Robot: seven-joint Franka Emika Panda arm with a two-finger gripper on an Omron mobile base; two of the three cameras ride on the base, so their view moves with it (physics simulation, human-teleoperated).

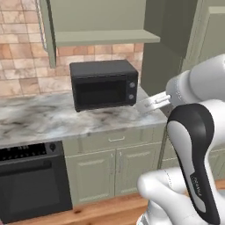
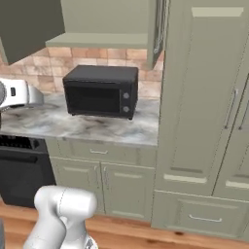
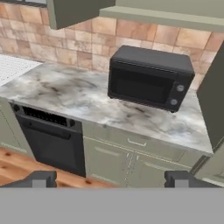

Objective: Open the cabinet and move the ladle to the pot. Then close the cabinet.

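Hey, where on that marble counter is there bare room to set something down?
The counter is bare from the microwave leftward, above the black oven, and in a narrow strip in front of the microwave. Tightest is the corner between the microwave and the tall cabinet.

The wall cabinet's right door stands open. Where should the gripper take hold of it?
Probably by the vertical silver bar handle at the free edge of the right door, coming in from the outer face, the side toward the tall cupboard. The door stands swung out edge-on, so the jaws should straddle the upright bar sideways.
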